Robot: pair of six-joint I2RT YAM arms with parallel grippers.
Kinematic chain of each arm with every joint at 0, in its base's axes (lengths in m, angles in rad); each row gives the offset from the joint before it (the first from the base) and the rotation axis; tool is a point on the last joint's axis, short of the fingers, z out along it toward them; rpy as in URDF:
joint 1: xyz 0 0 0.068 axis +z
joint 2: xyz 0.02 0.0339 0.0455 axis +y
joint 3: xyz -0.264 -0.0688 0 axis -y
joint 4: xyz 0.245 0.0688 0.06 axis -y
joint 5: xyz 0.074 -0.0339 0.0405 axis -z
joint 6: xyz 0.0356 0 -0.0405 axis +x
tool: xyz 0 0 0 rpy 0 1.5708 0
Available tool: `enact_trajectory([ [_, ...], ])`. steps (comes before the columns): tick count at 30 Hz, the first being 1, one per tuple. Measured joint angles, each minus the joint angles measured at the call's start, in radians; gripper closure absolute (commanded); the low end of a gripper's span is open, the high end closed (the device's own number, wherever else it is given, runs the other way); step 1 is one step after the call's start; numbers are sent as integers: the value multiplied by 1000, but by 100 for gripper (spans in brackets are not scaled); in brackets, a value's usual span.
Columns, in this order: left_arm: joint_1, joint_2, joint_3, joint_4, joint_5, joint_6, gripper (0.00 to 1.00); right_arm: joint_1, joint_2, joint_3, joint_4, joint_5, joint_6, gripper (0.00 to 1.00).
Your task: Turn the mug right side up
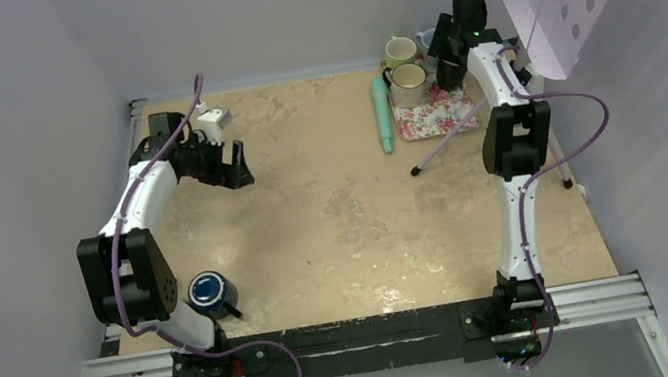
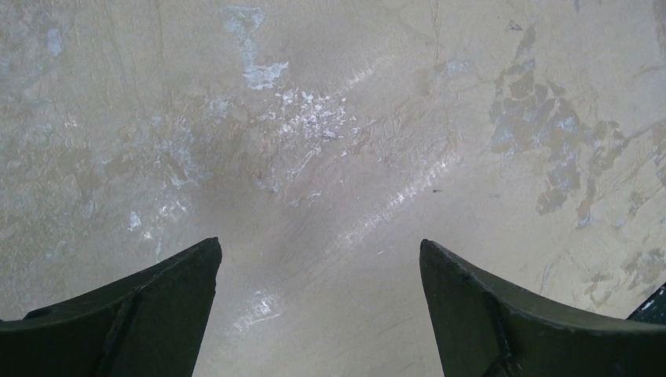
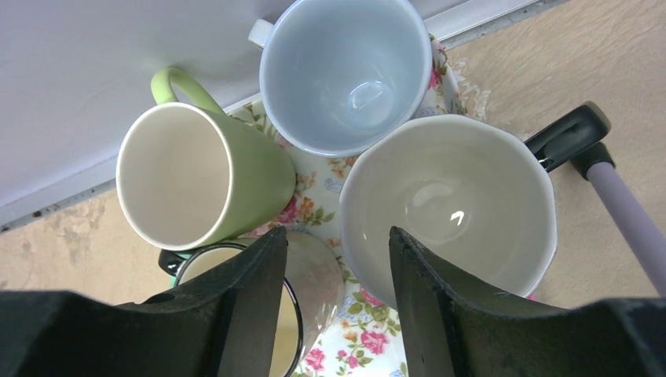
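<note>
Blue mug [image 1: 212, 291] stands near left on the table [image 1: 335, 219], beside the left arm's base, apparently bottom up. Left gripper [image 1: 237, 168] hangs far left over bare tabletop, jaws spread wide. Right gripper [image 3: 338, 236], jaws apart and empty, hovers over cups [image 3: 345, 71] on a tray [image 1: 436, 120] far right.

A floral tray [image 1: 431, 120] sits by the table's [image 1: 335, 219] far right corner, carrying a green mug [image 3: 236, 181], a pale blue mug [image 3: 345, 71] and a white mug [image 3: 448, 204], all upright. A teal stick [image 1: 383, 115] lies just left of it.
</note>
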Motion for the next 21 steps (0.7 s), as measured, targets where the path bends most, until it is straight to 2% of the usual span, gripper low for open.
enact_trajectory([
  [3,0,2,35,-71,3,62,0,5,-16,-7,-3,6,-54,41],
  [6,1,4,138,-219,33,206,0,18,-79,-53,0,15,-136,36],
  [9,1,0,275,-430,45,441,0,52,-207,-140,1,19,-246,26],
  [11,1,-16,315,-561,19,586,0,93,-306,-196,5,16,-312,21],
  [15,1,-74,267,-779,-56,848,0,204,-480,-325,15,14,-446,17],
  [17,-5,-127,187,-833,-82,964,5,273,-554,-405,45,14,-514,16],
  [19,-33,-183,112,-887,-103,1050,11,337,-609,-472,65,15,-569,16],
  [21,-97,-225,53,-915,-120,1101,12,409,-649,-538,84,14,-616,15],
])
